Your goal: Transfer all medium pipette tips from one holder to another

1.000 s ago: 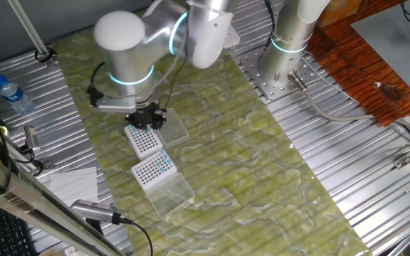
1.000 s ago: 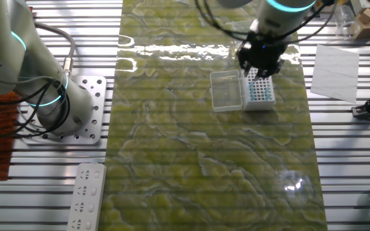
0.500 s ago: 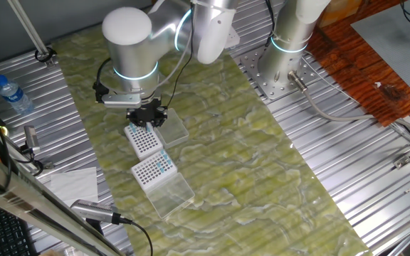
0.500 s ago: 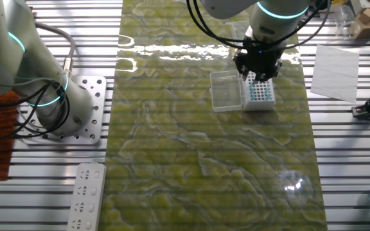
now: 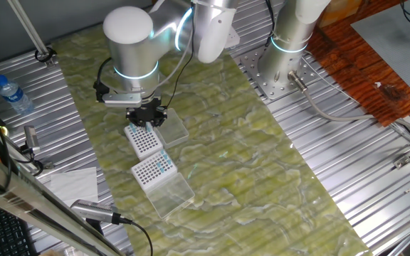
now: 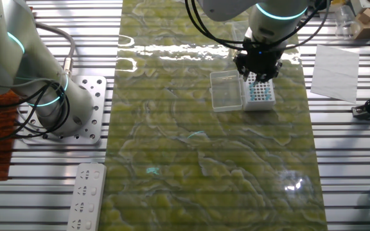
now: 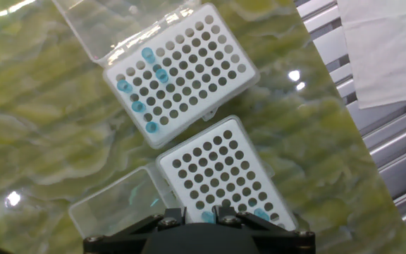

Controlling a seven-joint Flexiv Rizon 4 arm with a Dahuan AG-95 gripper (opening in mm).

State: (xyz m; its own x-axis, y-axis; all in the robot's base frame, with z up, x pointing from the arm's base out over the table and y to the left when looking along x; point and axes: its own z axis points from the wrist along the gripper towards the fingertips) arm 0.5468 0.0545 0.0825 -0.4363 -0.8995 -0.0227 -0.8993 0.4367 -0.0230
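We hold our gripper (image 5: pixel 146 116) low over the near end of one tip holder (image 7: pixel 224 175), and in the hand view some medium pipette tips (image 7: pixel 261 214) show as blue dots just beside the fingers. Whether the jaws are closed on a tip or free, we cannot tell, because the gripper body hides their ends. The second holder (image 7: pixel 180 70) lies just beside the first one, so each carry is short; a few blue tips (image 7: pixel 131 97) stand in it, mostly along one side. Both clear lids (image 6: pixel 226 90) are folded open flat on the green mat (image 5: pixel 248 163), probably to keep the grids free from above. We judge that most holes are empty.
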